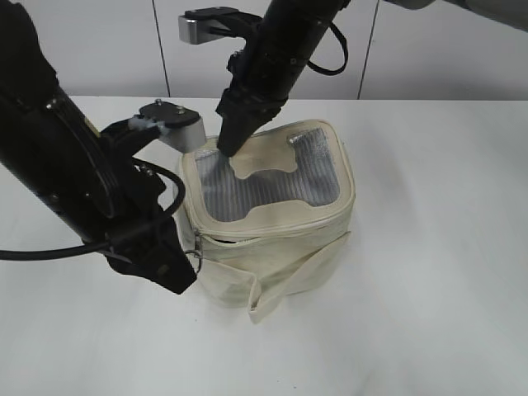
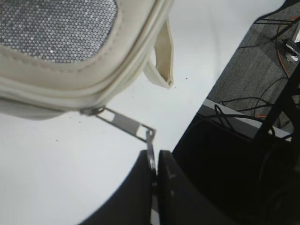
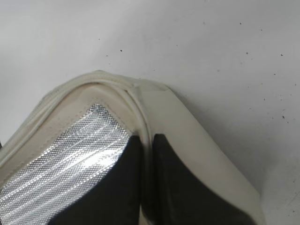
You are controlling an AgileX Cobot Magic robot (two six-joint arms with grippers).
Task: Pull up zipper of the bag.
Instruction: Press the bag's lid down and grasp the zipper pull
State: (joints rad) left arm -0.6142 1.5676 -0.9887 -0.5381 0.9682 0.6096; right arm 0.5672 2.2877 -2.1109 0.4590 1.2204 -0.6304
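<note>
Two end effectors worked the bag (image 1: 268, 219) at the tabletop's (image 1: 445, 247) centre; the left end effector (image 2: 153, 174) pinched the zipper (image 2: 125, 123) pull at seven o'clock; the right end effector (image 3: 147, 154), nearly closed, gripped the top rim at eleven o'clock.

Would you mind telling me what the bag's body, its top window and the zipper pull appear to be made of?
The bag body looks like cream leatherette: smooth, faintly glossy, with stitched seams. The top window seems to be silvery-grey mesh, showing a fine dotted weave. The zipper pull appears to be flat, silver-coloured metal; the left gripper pinches its end.
</note>
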